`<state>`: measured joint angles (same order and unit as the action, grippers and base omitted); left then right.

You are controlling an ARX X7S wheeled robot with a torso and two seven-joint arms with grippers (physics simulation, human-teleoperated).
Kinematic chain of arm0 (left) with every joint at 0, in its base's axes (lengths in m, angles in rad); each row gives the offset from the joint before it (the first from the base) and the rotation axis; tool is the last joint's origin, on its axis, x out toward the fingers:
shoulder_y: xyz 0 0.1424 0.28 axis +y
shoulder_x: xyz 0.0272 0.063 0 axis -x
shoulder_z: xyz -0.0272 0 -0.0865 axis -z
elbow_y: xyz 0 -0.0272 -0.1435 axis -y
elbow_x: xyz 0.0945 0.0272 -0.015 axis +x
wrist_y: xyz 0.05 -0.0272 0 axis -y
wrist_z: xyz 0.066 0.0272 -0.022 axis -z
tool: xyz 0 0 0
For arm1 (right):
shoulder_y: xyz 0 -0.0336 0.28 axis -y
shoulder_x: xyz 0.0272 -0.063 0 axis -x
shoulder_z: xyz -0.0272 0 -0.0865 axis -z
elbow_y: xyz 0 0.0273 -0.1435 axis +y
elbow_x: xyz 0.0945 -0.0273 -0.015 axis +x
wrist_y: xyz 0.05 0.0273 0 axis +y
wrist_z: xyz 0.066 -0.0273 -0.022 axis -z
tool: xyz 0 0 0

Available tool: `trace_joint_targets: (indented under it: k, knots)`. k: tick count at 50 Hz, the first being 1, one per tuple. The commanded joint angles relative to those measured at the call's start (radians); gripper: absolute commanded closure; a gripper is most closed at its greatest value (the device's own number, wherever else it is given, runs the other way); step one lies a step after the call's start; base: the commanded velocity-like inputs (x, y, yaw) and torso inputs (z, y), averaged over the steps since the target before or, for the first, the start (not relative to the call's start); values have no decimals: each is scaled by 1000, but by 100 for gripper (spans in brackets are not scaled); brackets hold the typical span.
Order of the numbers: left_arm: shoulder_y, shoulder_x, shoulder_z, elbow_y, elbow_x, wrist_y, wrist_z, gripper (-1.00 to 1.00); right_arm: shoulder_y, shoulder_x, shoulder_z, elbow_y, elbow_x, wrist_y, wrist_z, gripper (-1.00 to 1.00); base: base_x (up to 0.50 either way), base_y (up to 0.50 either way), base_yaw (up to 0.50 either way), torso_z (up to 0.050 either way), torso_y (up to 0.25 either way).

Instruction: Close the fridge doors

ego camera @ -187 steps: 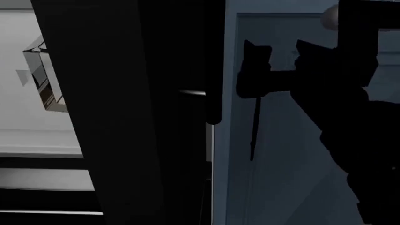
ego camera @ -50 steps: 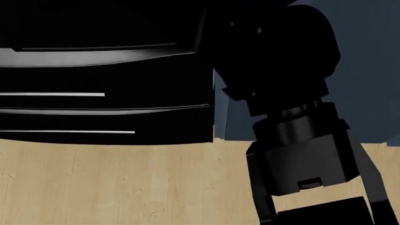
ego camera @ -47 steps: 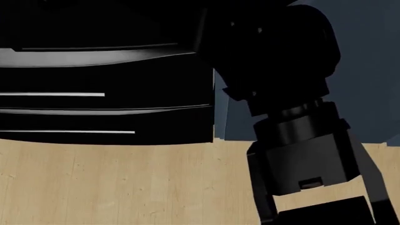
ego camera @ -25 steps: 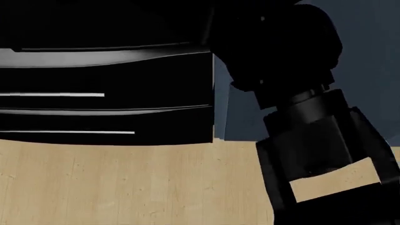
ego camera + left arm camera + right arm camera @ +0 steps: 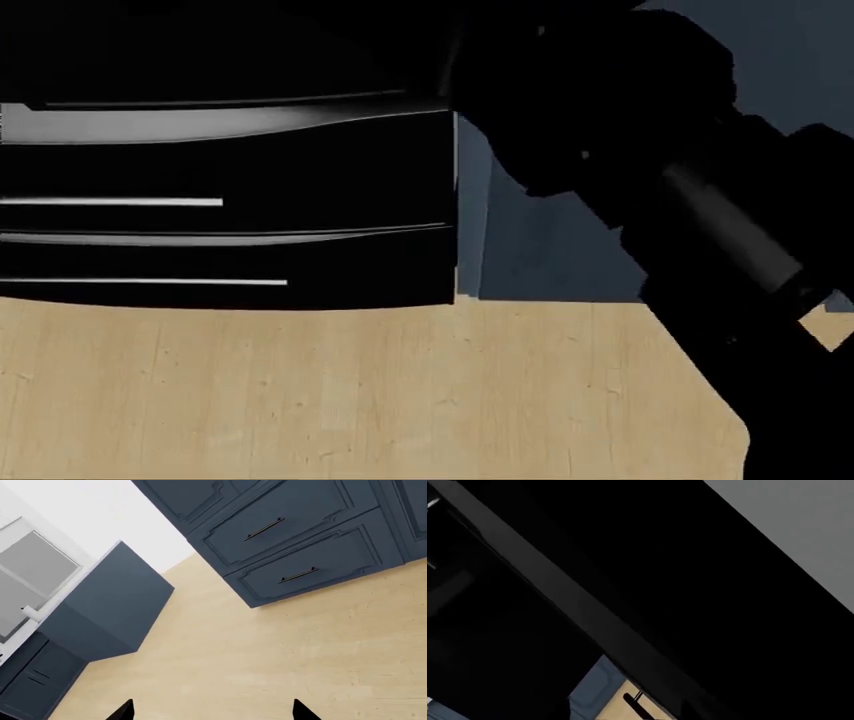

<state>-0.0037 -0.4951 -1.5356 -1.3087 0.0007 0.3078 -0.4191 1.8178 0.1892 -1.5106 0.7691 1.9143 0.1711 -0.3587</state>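
Note:
A black glossy surface, apparently one of the fridge doors point(image 5: 707, 595), fills most of the right wrist view at very close range, with a paler edge band running slantwise across it. My right gripper's fingers cannot be made out against that black. In the head view my right arm point(image 5: 721, 230) slants up from the lower right into the dark area at the top, where its gripper is hidden. My left gripper point(image 5: 213, 712) hangs open over bare wooden floor with nothing between its fingertips point(image 5: 125, 711).
Black drawers point(image 5: 227, 250) with silver bar handles stand ahead of me above the wooden floor point(image 5: 334, 390). A blue-grey cabinet panel point(image 5: 534, 250) is beside them. The left wrist view shows blue-grey drawer fronts point(image 5: 293, 540) and a blue-grey island block point(image 5: 107, 610).
The head view dropped from the open door and white fridge interior to the drawers and floor. Over the last second my right arm swung up and rightward, from upright to slanted.

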Motion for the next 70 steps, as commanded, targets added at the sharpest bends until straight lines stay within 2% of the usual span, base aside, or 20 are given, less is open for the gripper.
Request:
trace_joint_targets:
  k: [1,2,6,12,24,29,38,42,43,44,47,49,51,52,54,55,58,62,68,70]
  knots:
    - [-4,-1,4,0,0,-3,3,-100,25,174,-65,-320,-87,-298,455,-100,14,19,24,0,0]
    - [-9,-3,7,0,1,1,5,-100,26,226,-74,-424,-137,-334,506,-100,0,19,18,0,0]
    - [-19,-7,21,0,10,15,2,-100,23,322,-65,-579,-158,-361,575,-100,3,17,3,0,0]
    - [-27,-7,29,0,7,13,12,-100,10,343,-62,-562,-151,-362,577,-100,2,13,3,0,29]
    - [-38,-17,35,0,4,7,16,-100,11,363,-48,-586,-145,-360,579,-100,0,0,0,-1,250]
    - [-40,-19,39,1,4,8,24,-100,3,430,-38,-707,-176,-397,641,-100,0,0,0,-1,250]
    - [-87,-28,73,12,22,41,44,-100,-102,567,-91,-901,-350,-494,825,-100,0,0,0,-2,250]
    - [-93,95,71,351,6,-168,80,-100,-141,645,-104,-1023,-447,-538,931,-100,0,0,0,-2,250]
    - [-92,105,71,379,6,-186,80,-100,-141,645,-104,-1024,-448,-538,932,-100,0,0,0,-2,250]
    - [-99,161,83,529,0,-271,104,-100,-163,677,-107,-1088,-482,-562,966,-100,0,0,0,-2,250]
    - [-108,248,113,805,-7,-388,141,-100,-198,701,-117,-1147,-548,-587,1032,-100,0,0,0,-2,250]
    - [-130,338,159,1105,-36,-541,190,-100,-239,724,-133,-1212,-677,-599,1150,-100,-8,0,0,-3,250]
    - [-138,365,182,1225,-39,-594,199,-100,-261,735,-134,-1242,-702,-620,1168,-100,-4,0,0,-3,250]
    - [-148,397,213,1375,-65,-663,226,-100,-284,747,-142,-1272,-770,-614,1246,-100,-8,0,0,-3,250]
    - [-146,423,259,1519,-65,-733,243,-100,-311,754,-149,-1297,-803,-625,1271,-100,-8,0,0,-3,250]
    - [-146,428,268,1558,-70,-761,247,-100,-316,755,-151,-1300,-816,-622,1285,-100,-8,0,0,-2,250]
    - [-152,439,354,1875,-118,-942,289,-100,-391,771,-153,-1294,-873,-688,1330,-100,-8,0,0,-5,250]
    - [-161,422,431,2069,-166,-1052,320,-100,-437,772,-150,-1271,-895,-732,1349,-100,0,0,0,-7,250]
    - [-181,362,594,2245,-187,-1185,337,-100,-492,771,-149,-1249,-940,-777,1369,-100,-7,0,0,-10,250]
    - [-172,343,684,2283,-165,-1141,339,-100,-516,762,-149,-1235,-963,-793,1382,-100,-10,0,0,-13,250]
